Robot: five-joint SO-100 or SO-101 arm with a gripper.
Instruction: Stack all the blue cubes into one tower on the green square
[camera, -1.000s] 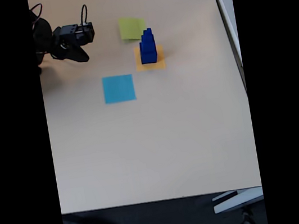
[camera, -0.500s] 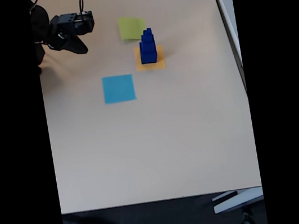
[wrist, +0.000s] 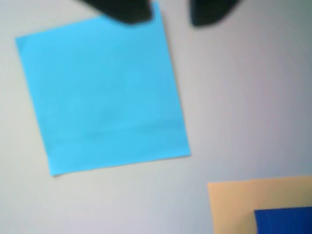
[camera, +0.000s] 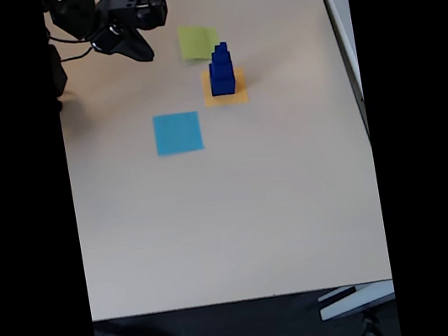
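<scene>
Four blue cubes [camera: 221, 69] stand stacked as one tower, largest at the bottom, on the orange-yellow square [camera: 225, 96] in the fixed view. The green square [camera: 197, 42] lies bare just behind and left of the tower. My gripper [camera: 141, 50] hovers left of the green square, apart from the cubes. In the wrist view its two dark fingertips [wrist: 124, 9] stand apart at the top edge, but the gripper [wrist: 168, 12] is nearly closed with nothing between them. The bottom cube [wrist: 285, 222] shows at the lower right on the orange-yellow square [wrist: 234, 200].
A light blue paper square [camera: 177, 133] lies in front of the tower, large in the wrist view [wrist: 105, 92]. The arm's base and cables sit at the table's far left corner. The table edge runs along the right and front.
The gripper has risen and swung to the right in the fixed view, closer to the green square. The tower and the paper squares have not moved.
</scene>
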